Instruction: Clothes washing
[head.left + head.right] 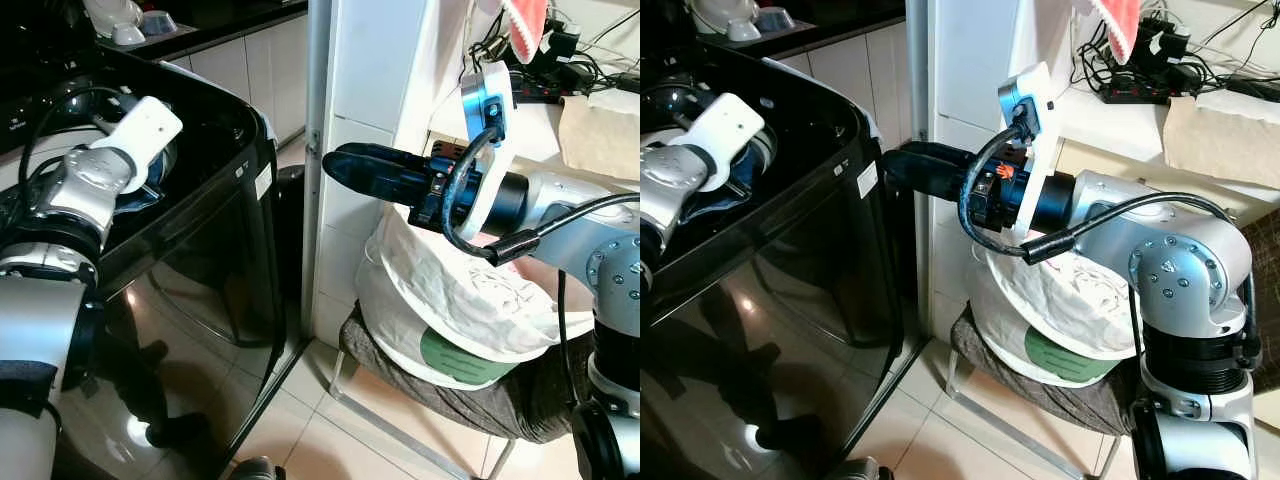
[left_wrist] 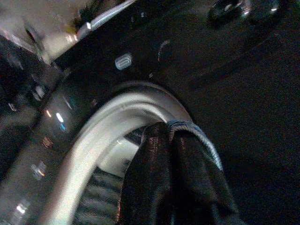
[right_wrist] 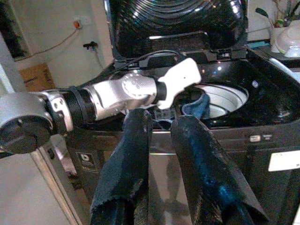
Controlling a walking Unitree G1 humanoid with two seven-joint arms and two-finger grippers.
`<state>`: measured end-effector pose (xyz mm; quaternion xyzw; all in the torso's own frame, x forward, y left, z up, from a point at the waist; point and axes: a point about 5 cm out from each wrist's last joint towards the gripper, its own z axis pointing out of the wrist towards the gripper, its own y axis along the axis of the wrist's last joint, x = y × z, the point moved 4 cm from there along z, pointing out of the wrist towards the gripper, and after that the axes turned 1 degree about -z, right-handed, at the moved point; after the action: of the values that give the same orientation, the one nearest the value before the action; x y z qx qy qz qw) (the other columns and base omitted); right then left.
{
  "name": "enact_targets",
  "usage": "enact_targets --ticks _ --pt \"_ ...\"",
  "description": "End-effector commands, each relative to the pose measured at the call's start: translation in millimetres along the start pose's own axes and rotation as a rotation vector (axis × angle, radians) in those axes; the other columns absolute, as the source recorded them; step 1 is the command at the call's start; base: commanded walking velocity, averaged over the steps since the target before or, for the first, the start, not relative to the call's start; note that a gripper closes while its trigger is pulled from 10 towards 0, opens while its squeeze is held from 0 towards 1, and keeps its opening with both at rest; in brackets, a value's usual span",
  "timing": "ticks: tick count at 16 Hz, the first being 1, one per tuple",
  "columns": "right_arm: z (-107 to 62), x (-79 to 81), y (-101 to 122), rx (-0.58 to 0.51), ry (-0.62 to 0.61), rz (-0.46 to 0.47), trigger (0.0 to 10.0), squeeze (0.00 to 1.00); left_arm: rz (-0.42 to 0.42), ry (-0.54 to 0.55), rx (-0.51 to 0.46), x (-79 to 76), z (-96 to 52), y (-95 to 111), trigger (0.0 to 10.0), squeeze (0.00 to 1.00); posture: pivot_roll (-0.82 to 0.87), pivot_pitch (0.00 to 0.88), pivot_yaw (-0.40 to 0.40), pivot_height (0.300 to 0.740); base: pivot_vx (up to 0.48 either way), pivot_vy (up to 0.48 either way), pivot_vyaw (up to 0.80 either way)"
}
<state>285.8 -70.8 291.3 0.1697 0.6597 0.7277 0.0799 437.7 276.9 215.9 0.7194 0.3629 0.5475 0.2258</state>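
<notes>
A black top-loading washing machine [image 1: 200,240] stands at my left with its lid [image 3: 178,18] raised. My left arm [image 1: 95,175] reaches down into its opening. My left gripper [image 2: 168,130] is shut on a blue garment [image 2: 202,143] just over the pale drum rim [image 2: 108,122]. The same blue garment [image 3: 199,105] hangs over the drum's edge beside that wrist. My right gripper [image 1: 338,165] hovers in the air to the right of the washer, level with its top edge, pointing at it. Its fingers [image 3: 126,159] stand apart with nothing between them.
A white laundry bag [image 1: 450,300] rests on a grey-cushioned stool [image 1: 500,405] below my right arm. A white wall corner [image 1: 360,80] stands just behind the right gripper. A counter with cables and a power strip [image 1: 545,85] is at the right. Tiled floor [image 1: 330,440] lies between washer and stool.
</notes>
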Motion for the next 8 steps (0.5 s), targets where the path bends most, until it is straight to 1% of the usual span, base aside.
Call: enact_targets --ticks 1,2,3,4,5,6,8 --pt "-2.0 -1.3 0 0.007 -0.016 -0.021 10.0 0.00 -0.039 0.004 -0.016 8.5 -1.8 12 10.0 1.00 -0.02 0.000 0.011 0.740 0.000 0.000 0.00" --pt "-3.8 -6.1 -2 0.022 -0.039 -0.018 10.0 0.00 -0.039 -0.020 0.019 15.6 -4.9 14 10.0 1.00 -0.02 0.000 0.011 0.740 0.000 0.000 0.00" --pt "-4.0 -6.4 -2 0.024 -0.041 -0.018 10.0 0.00 -0.029 -0.033 0.026 15.2 -5.2 14 10.0 1.00 -0.02 0.000 0.011 0.740 0.000 0.000 0.00" --pt "-4.8 -7.8 -4 0.036 -0.051 -0.023 10.0 0.00 0.033 -0.077 0.061 16.3 -7.6 10 10.0 1.00 -0.02 0.000 0.015 0.740 0.000 0.000 0.00" --pt "-6.0 -9.2 -5 0.042 -0.059 -0.024 10.0 0.00 0.077 -0.106 0.088 21.2 -11.3 7 10.0 1.00 -0.02 0.000 0.014 0.740 0.000 0.000 0.00" --pt "-6.8 -10.2 -5 0.044 -0.065 -0.025 10.0 0.00 0.117 -0.110 0.115 27.1 -14.5 3 10.0 1.00 -0.01 0.000 0.013 0.740 0.000 0.000 0.00" --pt "-7.4 -11.6 -6 0.050 -0.070 -0.026 10.0 0.00 0.175 -0.152 0.189 30.1 -19.7 -10 10.0 1.00 -0.01 0.000 0.011 0.740 0.000 0.000 0.00"
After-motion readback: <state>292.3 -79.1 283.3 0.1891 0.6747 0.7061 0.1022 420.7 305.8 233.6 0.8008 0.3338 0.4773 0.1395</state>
